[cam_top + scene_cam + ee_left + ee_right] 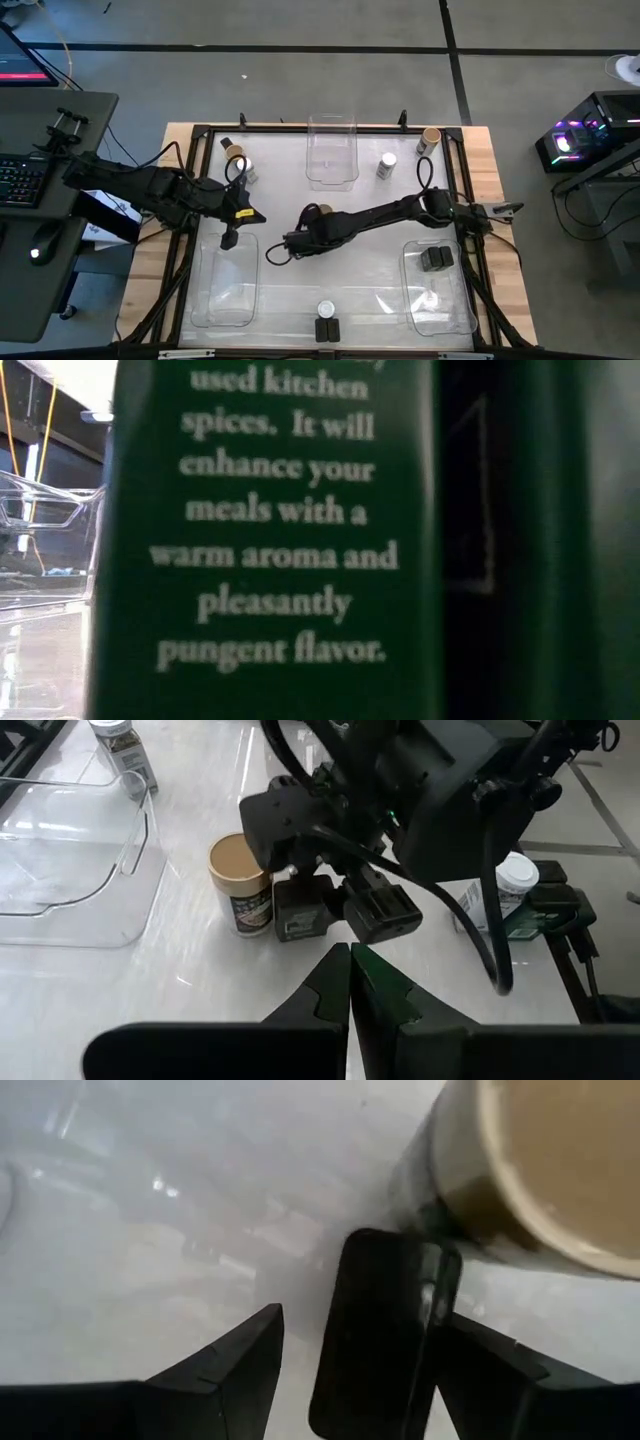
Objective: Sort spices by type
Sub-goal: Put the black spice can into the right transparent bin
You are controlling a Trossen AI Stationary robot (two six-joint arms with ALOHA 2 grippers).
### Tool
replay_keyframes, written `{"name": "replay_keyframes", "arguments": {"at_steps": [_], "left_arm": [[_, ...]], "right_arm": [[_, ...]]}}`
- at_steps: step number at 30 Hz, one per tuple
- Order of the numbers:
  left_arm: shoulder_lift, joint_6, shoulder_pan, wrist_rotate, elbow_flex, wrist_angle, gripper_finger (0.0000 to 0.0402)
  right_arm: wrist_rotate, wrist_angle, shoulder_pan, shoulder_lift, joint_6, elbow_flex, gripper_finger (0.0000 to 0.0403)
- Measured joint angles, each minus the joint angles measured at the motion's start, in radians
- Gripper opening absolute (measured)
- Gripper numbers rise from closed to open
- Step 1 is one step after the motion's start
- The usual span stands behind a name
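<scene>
**Right gripper over black box, mid-table**

Currently the right wrist view shows what the high view hides: a small black box (375,1330) standing between the spread fingers of the right gripper (365,1370), gap on the left side only, not clamped. Tan-lid jar (530,1165) sits just beside the box. High view places the right gripper (300,240) at the table (180,140) centre. Left wrist view shows the same box (298,910) next to the jar (240,885). Left gripper (350,982) fully closed, empty, hovering nearby. Low view is blocked by a green spice box (270,540) right at the lens.
</scene>
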Motion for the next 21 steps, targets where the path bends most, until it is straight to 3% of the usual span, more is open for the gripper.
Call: {"name": "replay_keyframes", "arguments": {"at_steps": [3,8,14,19,21], "left_arm": [[0.0,-0.002,0.0,-0.002,0.0,0.002,0.0],[0.0,-0.003,0.0,-0.002,0.0,0.003,0.0],[0.0,-0.021,0.0,-0.003,0.0,0.009,0.0],[0.0,-0.022,0.0,-0.003,0.0,0.009,0.0],[0.0,-0.022,0.001,-0.003,0.0,0.01,0.0]], "right_arm": [[-0.052,-0.015,-0.002,0.0,-0.059,0.0,0.0204],[-0.083,-0.13,0.023,-0.017,-0.147,0.002,0.0124],[-0.066,-0.277,0.063,-0.056,-0.197,0.002,0.0125],[-0.06,-0.444,0.119,-0.145,-0.203,0.003,0.0125],[-0.068,-0.434,0.141,-0.212,-0.191,-0.024,0.0125]]}}
